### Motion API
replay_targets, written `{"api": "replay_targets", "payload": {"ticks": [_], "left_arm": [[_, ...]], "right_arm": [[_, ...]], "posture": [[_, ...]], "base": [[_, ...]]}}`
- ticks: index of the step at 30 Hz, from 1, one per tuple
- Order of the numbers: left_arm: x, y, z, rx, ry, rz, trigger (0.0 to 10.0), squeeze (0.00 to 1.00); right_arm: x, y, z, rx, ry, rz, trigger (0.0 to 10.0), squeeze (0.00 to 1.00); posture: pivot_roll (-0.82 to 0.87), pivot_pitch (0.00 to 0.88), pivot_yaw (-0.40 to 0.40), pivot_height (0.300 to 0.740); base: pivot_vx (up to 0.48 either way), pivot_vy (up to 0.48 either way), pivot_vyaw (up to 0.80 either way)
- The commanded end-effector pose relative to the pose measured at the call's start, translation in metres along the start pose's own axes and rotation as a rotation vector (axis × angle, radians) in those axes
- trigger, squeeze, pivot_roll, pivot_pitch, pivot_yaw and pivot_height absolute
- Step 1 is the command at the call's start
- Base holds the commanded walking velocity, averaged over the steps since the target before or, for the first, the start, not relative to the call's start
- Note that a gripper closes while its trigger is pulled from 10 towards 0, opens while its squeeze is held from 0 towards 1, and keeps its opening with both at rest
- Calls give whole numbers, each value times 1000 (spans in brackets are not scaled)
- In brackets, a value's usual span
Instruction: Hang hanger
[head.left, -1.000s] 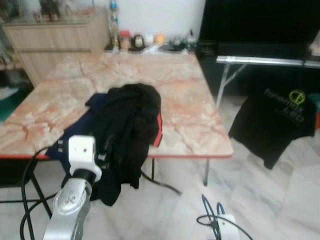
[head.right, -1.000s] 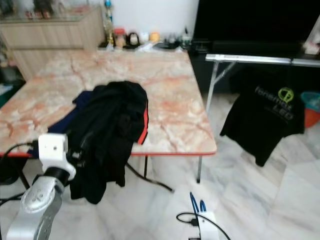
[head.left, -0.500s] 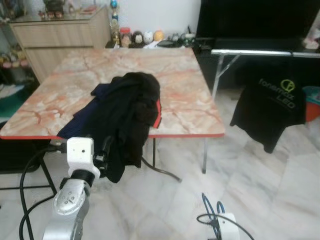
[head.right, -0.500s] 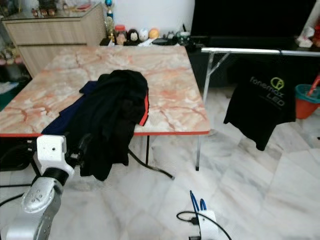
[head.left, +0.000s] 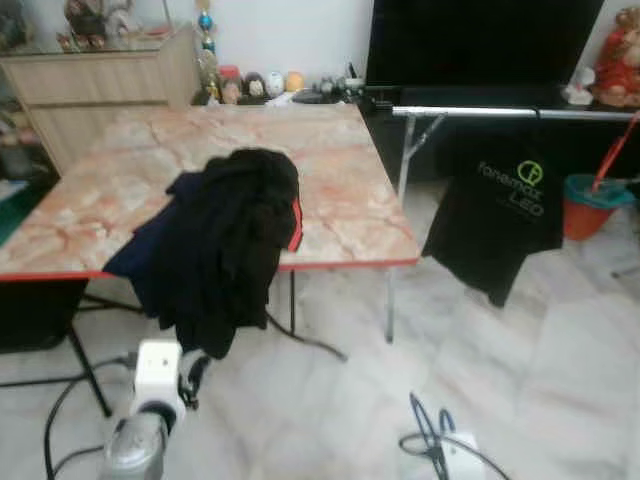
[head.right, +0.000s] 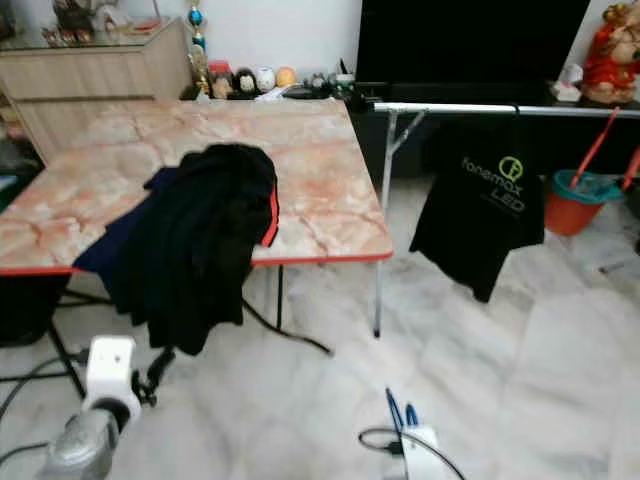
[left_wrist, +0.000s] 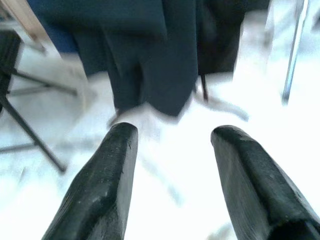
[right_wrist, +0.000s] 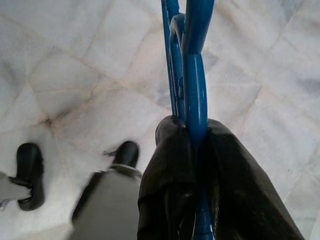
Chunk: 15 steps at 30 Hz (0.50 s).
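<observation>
My right gripper is shut on a blue plastic hanger, held low over the marble floor; the hanger's top pokes up at the bottom of the head views. A silver clothes rail stands to the right of the table, with a black printed T-shirt hanging from it. A pile of black and navy clothes lies on the marble table and drapes over its front edge. My left gripper hangs open low in front of that drape, nothing between its fingers.
An orange bucket stands right of the rail. A wooden cabinet and small ornaments line the back wall. Black cables run across the floor by my left arm. Table legs stand near the rail.
The camera has drawn back and turned right, bringing the rail, T-shirt and bucket further into view. My left arm has dropped lower, below the table edge.
</observation>
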<state>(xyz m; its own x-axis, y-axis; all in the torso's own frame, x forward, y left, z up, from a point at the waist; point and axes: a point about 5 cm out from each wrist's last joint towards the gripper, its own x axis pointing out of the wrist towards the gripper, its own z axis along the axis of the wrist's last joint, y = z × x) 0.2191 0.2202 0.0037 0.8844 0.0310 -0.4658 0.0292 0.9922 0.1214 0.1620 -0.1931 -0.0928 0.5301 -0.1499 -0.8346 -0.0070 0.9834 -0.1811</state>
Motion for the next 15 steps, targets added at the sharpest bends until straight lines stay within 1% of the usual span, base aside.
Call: {"api": "replay_targets", "payload": {"ticks": [1,2,3,4,5,9,12,15], "left_arm": [[3,0,-10,49,39,-11,10000,0],[4,1,-20,58,82,-8,10000,0],[5,2,-35,76,150,3,10000,0],[5,5,-49,55,219,32,10000,0],[5,7,-56,54,255,47,10000,0],[3,6,-70,71,327,55,10000,0],[4,4,-73,95,350,49,10000,0],[7,2,-72,97,345,40,10000,0]], "right_arm": [[0,0,3,-9,-12,1,10000,0],[0,0,3,-11,-12,3,10000,0],[1,0,4,-18,-12,6,10000,0],[1,0,4,-14,-14,6,10000,0],[1,0,4,-11,-14,5,10000,0],[1,1,5,-13,-15,6,10000,0],[1,1,5,-16,-15,5,10000,0],[1,0,4,-22,-14,5,10000,0]], "posture": [[96,0,-24,740],[96,0,-25,740],[96,0,-25,740],[96,0,-25,740],[96,0,-25,740],[80,0,-18,740],[78,0,-17,740],[76,0,-15,740]], "base": [[0,0,0],[0,0,0],[0,0,0],[0,0,0],[0,0,0],[0,0,0],[0,-324,0],[0,-420,0]]}}
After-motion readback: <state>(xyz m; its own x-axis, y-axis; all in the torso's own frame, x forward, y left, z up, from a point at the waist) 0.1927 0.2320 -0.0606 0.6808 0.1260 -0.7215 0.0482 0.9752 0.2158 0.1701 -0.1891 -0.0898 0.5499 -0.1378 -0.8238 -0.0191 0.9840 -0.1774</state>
